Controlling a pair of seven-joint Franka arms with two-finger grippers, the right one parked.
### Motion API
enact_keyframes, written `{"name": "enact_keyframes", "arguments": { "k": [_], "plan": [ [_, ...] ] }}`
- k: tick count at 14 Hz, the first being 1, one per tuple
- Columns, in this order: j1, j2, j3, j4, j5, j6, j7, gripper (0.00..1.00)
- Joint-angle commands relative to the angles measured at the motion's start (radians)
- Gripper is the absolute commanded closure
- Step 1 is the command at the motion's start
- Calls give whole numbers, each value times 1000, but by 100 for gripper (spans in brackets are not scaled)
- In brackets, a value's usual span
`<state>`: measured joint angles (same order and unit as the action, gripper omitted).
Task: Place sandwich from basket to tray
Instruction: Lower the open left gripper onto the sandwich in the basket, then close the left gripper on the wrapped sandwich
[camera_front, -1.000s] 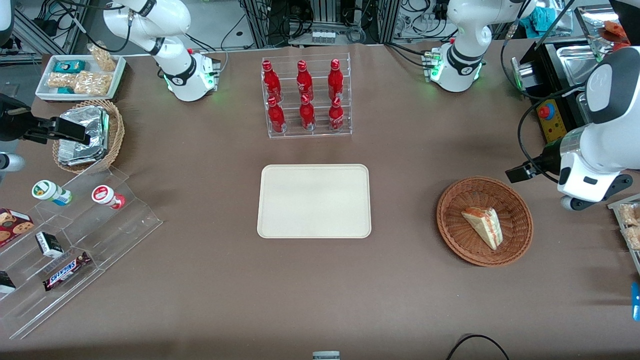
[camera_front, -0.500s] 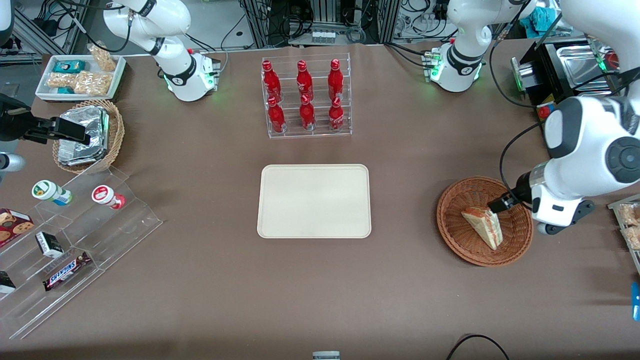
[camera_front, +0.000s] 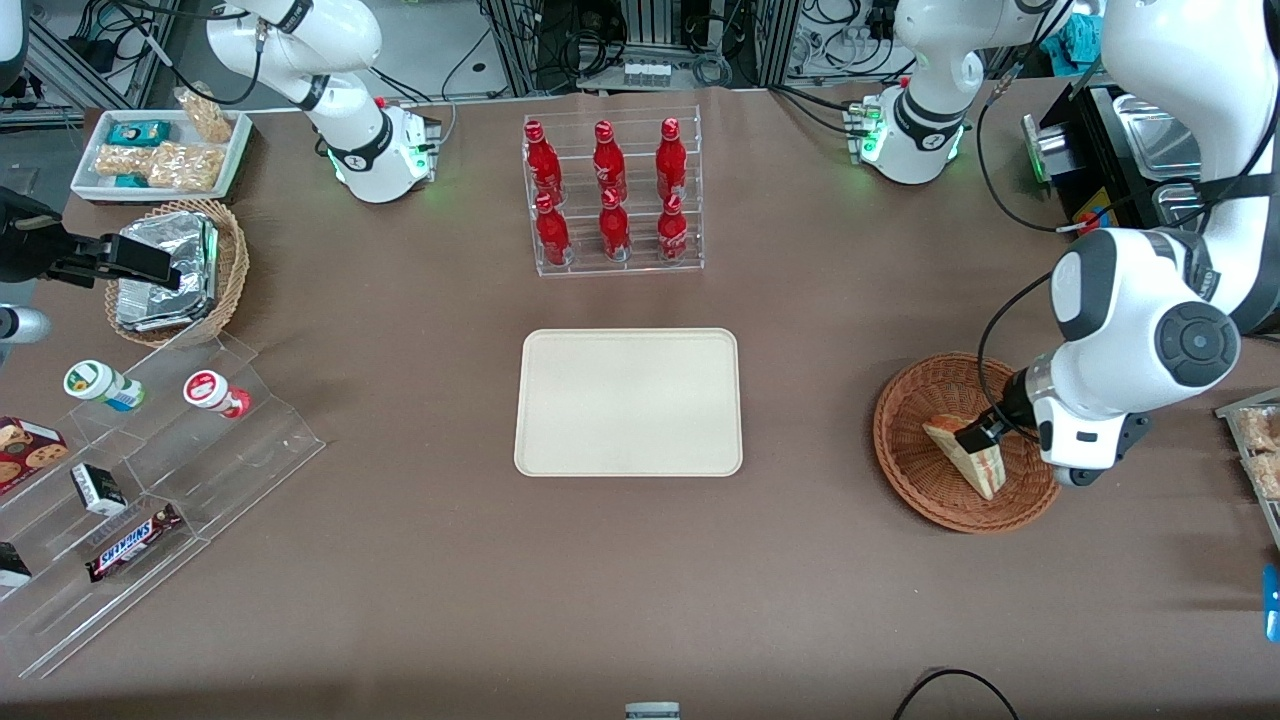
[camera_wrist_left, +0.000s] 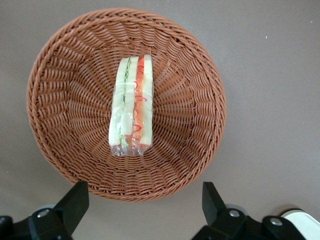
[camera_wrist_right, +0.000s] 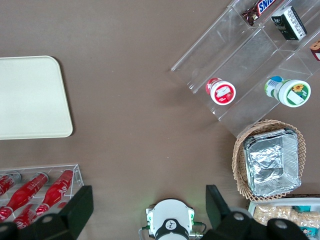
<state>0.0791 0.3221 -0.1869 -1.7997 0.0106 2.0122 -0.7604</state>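
The sandwich, a pale bread wedge with red-orange and green layers in clear wrap, lies in the middle of the reddish-brown wicker basket. The left wrist view shows the sandwich lying lengthwise in the basket. My left gripper hovers above the basket, over the sandwich's wide end. It is open and empty, with its fingers spread wide over the basket. The cream tray lies bare at the table's middle, toward the parked arm's end from the basket; it also shows in the right wrist view.
A clear rack of red bottles stands farther from the camera than the tray. Toward the parked arm's end are a tan basket of foil packs, a white snack tray and a clear stepped shelf. Snack packets lie beside the basket.
My left arm has swung in from the working arm's end of the table, moving nearer the camera, until the gripper hangs over the sandwich in the basket. The sandwich has not moved.
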Motion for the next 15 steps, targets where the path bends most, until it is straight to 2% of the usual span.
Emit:
{"name": "enact_keyframes", "arguments": {
  "k": [1,4,15],
  "plan": [
    [-1,17,3,-30,9,69,-11,0],
    [7,25,4,-124,9,229,-2,0],
    [10,43,37,-135,11,229,39,0]
  ]
}}
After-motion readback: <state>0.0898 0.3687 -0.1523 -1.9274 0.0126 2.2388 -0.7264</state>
